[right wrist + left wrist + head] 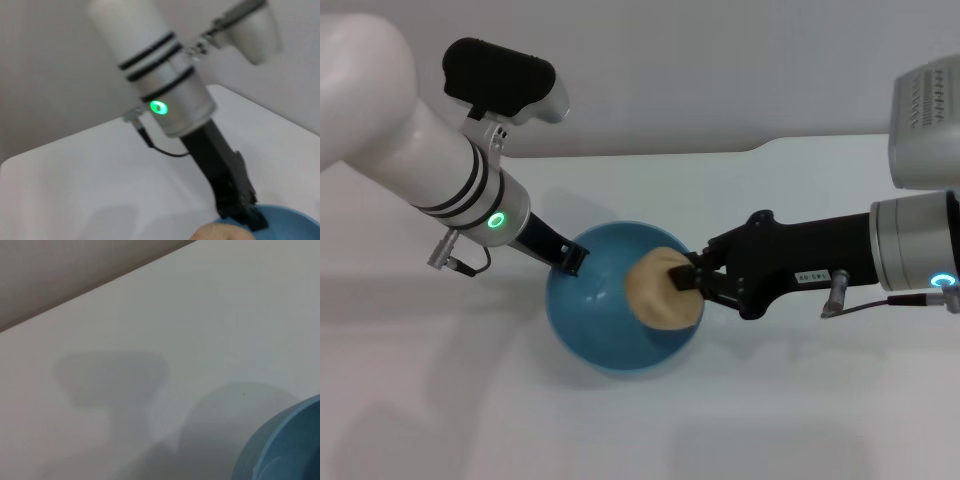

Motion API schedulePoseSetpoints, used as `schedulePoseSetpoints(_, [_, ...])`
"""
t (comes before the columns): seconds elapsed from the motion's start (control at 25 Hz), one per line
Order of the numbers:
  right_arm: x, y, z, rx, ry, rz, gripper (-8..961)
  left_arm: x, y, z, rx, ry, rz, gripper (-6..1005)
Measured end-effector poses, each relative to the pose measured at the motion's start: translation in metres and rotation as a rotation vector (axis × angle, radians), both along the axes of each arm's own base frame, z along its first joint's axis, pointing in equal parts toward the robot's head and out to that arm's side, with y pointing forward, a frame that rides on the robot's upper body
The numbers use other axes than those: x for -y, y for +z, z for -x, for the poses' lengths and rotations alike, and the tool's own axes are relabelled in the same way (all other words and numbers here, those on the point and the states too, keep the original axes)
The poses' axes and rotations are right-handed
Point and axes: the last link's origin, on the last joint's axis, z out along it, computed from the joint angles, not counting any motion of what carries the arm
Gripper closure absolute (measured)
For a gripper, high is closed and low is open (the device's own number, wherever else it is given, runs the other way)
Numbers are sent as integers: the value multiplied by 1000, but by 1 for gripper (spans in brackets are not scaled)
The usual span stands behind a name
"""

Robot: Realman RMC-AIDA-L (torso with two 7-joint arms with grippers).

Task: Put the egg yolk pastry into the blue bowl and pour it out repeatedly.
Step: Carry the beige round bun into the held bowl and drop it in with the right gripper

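The blue bowl (605, 315) sits on the white table in the head view. My left gripper (570, 262) is shut on the bowl's far-left rim. My right gripper (684, 279) is shut on the tan egg yolk pastry (658, 292) and holds it over the bowl's right side, well above the rim. In the left wrist view only a part of the bowl (280, 447) shows. In the right wrist view the top of the pastry (220, 232), the bowl's rim (295, 220) and my left gripper (246, 214) on that rim show.
The white table (770, 400) runs to a far edge against a grey wall (720, 70). My left arm (440, 170) reaches in from the upper left and my right arm (840, 262) from the right.
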Motion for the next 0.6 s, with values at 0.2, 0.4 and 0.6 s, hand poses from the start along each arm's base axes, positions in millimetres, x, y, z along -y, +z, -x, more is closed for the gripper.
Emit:
schedulePoseSetpoints(0.2, [-8,-2,-19,-7,-91,-22,913,3,-3,-8,27,-13,16,986])
schedulePoseSetpoints(0.4, [-14,-1,-30,-3,-126,-60,916,5,-4,-9,28,-14,29,987])
schedulePoseSetpoints(0.6, [-14,-5,-31,10,-127,-50,913,6,-5,-10,28,-15,32,986])
